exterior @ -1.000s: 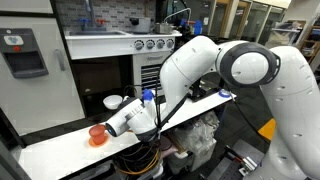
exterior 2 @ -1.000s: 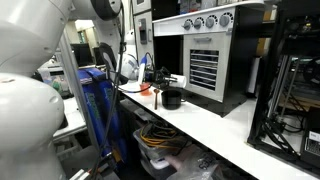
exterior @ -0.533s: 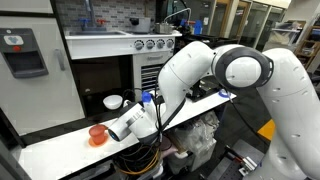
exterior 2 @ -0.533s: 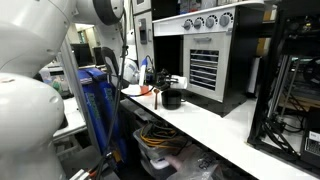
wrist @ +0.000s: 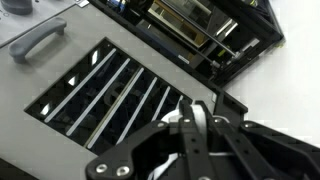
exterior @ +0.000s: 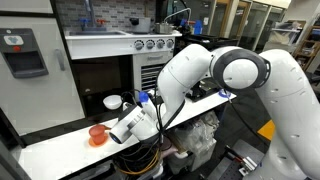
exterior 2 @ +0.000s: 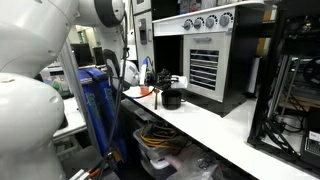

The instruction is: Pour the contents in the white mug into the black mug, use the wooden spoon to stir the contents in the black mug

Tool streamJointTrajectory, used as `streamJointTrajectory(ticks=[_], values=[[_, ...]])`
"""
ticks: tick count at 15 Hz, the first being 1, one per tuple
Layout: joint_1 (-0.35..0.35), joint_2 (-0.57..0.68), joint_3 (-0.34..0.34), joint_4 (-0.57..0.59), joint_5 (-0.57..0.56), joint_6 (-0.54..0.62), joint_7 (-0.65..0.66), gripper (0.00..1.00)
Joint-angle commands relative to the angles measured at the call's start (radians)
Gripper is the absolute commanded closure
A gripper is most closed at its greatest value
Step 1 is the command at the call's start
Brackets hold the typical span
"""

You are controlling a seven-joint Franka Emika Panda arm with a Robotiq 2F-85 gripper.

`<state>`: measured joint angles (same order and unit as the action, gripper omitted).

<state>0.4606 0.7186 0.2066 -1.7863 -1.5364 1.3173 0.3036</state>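
A white bowl (exterior: 112, 102) is at the back of the white table, in front of the dark opening under the counter. In the wrist view my gripper (wrist: 193, 125) has its fingers close together, with the white mug's rim (wrist: 172, 117) showing around them, so it looks shut on the mug's wall. In an exterior view the gripper (exterior 2: 165, 79) reaches towards the oven just above the black mug (exterior 2: 172, 98), which stands on the table. In the view from the front, my arm hides the black mug. The wooden spoon shows in an exterior view by the black mug.
An orange-red cup (exterior: 97, 135) on its saucer stands near the table's front; it also shows in an exterior view (exterior 2: 144, 90) beside the black mug. The oven (exterior: 150, 43) with knobs and vent slots (wrist: 110, 95) is close behind. The table (exterior 2: 225, 125) runs on towards the camera.
My wrist has turned slightly in place. The black mug and the orange-red cup stay where they were.
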Motion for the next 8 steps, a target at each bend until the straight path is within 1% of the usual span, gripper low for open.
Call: streamJointTrajectory(ticks=[1,5,8], values=[[0.003,0.005,0.010,-0.002,-0.052,-0.043,-0.086,0.98],[0.007,0.001,0.016,-0.016,-0.088,-0.064,-0.188,0.98],[0.006,-0.002,0.023,-0.025,-0.103,-0.069,-0.237,0.98]])
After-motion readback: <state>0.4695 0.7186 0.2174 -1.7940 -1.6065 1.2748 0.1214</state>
